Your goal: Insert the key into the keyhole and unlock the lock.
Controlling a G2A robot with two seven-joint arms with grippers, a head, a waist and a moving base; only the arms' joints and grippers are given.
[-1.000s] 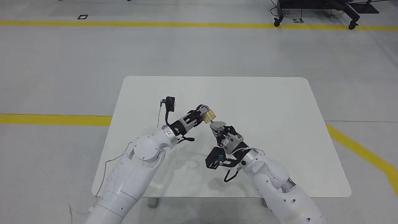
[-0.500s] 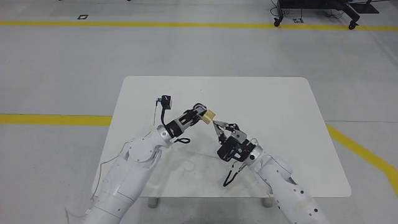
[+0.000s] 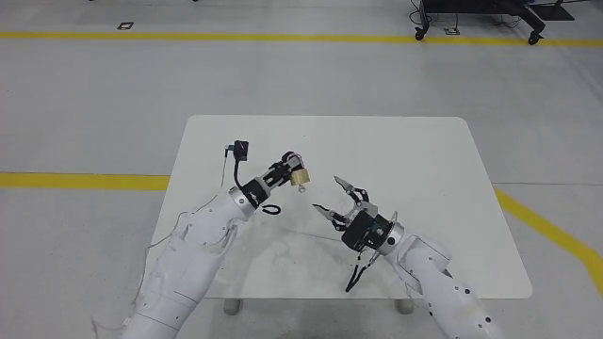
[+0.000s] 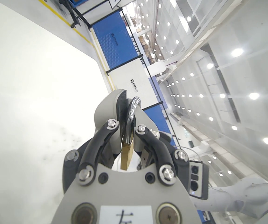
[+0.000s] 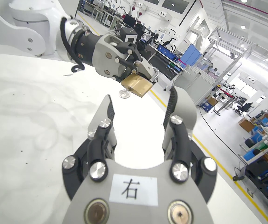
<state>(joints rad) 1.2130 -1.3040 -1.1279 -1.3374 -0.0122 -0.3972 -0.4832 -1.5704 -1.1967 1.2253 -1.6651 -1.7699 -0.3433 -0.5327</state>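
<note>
A brass padlock [image 3: 301,178] hangs above the white table [image 3: 415,151], and my left gripper [image 3: 294,171] is shut on its steel shackle [image 4: 133,107]. The brass body [image 4: 127,155] hangs below that gripper's fingers. In the right wrist view the padlock [image 5: 137,85] has a silver key [image 5: 125,93] sticking out of its underside, the key head free. My right gripper [image 3: 326,196] stands open a short way from the lock, apart from the key. Nothing is between its fingers [image 5: 108,108].
The white table's front and right parts [image 3: 443,235] are bare. A black cable loop [image 3: 271,210] hangs at the left wrist. Yellow floor lines [image 3: 85,181] run past the table; wheeled racks [image 3: 480,5] stand far behind.
My right gripper has let go at the lock, opened, and drawn back toward the table's front. The left arm has carried the padlock slightly left.
</note>
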